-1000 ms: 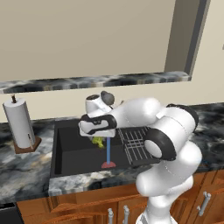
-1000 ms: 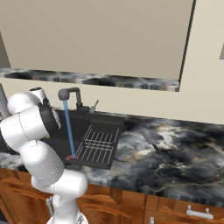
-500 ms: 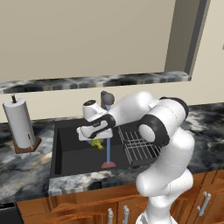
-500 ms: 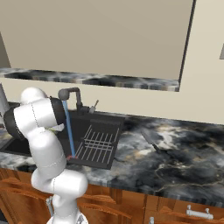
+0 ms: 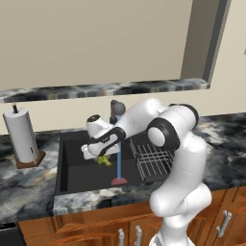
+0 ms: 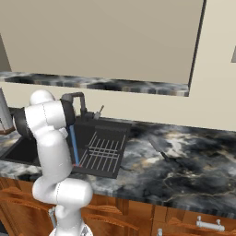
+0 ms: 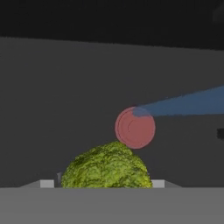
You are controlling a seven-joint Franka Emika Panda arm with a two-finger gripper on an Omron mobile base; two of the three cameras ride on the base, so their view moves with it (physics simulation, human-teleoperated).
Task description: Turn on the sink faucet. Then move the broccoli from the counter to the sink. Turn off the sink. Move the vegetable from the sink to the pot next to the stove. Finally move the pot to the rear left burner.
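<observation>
Broccoli [image 7: 106,167] sits pinched between the jaws — low centre of the hand view. Water stream [image 5: 118,161] falls into the sink [image 5: 77,173] mid-frame.

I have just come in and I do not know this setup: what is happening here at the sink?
The white robot arm reaches over the sink with its gripper closed on the broccoli, carrying it above the basin. The faucet is running: a blue stream of water falls to the sink floor beside the broccoli. A dish rack sits in the right part of the sink, and a paper towel roll stands on the counter.
</observation>
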